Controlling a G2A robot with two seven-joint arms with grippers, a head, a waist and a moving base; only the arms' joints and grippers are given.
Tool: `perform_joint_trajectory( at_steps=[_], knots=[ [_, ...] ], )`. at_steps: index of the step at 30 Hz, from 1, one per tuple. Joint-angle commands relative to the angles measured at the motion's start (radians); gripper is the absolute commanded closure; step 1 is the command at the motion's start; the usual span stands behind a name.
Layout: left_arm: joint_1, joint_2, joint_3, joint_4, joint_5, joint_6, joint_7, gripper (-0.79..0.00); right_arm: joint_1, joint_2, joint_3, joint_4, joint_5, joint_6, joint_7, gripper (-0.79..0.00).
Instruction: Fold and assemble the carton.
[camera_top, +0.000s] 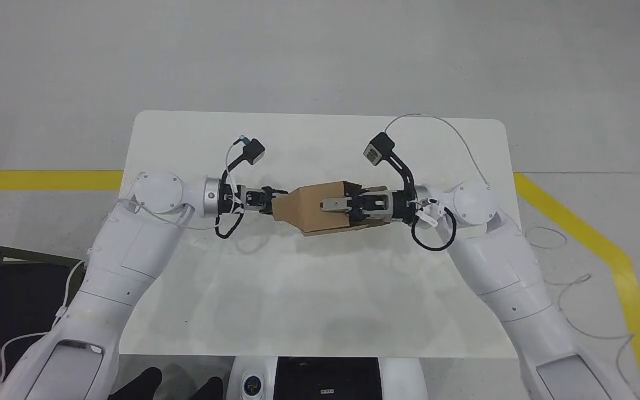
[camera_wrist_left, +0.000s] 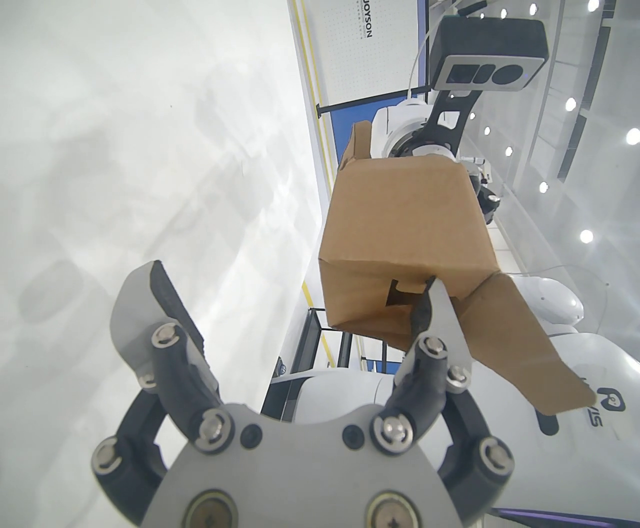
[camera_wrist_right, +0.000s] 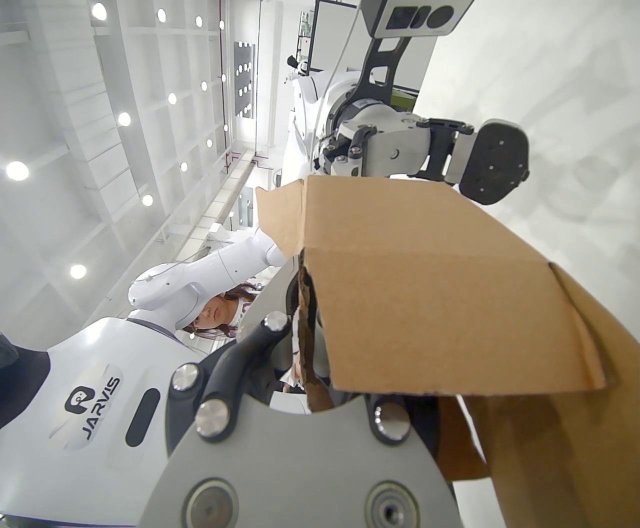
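The white table (camera_top: 200, 300) carries the work area. Yellow floor lines (camera_top: 60, 180) run past it on the left and right.

The brown carton (camera_top: 310, 208) is located at the centre of the table, between the two grippers, with its long axis running left to right. It is partly assembled. On its left end, one flap (camera_wrist_left: 520, 345) stands loose and angled outward, and a cut slot (camera_wrist_left: 395, 295) is open in the end panel.

Left gripper (camera_top: 265, 197): jaws spread wide, holding nothing. One fingertip (camera_wrist_left: 432, 300) touches the carton's left end at the slot; the other fingertip (camera_wrist_left: 160, 295) is well apart from the carton.

Right gripper (camera_top: 340, 204): positioned at the carton's right end, against the cardboard. A carton panel covers its tip, but its jaws are shut.

A thin white cable (camera_top: 455, 125) loops over the far right part of the table, apart from the carton.
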Motion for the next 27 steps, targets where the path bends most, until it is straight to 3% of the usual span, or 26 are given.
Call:
perform_joint_trajectory(
  at_steps=[1,13,27],
  knots=[
    [0.000,0.000,0.001,-0.002,-0.001,-0.001,0.000,-0.785,0.001,-0.001,-0.003,0.001,0.001,0.000,0.000,0.000],
    [0.007,0.008,-0.030,0.000,-0.013,-0.007,0.011,-0.785,-0.015,0.012,0.040,0.016,-0.054,0.004,-0.054,0.000],
    [0.041,0.028,-0.090,-0.049,-0.036,-0.005,-0.008,-0.785,-0.066,0.037,0.080,-0.043,-0.210,0.146,-0.147,0.000]
  ],
)
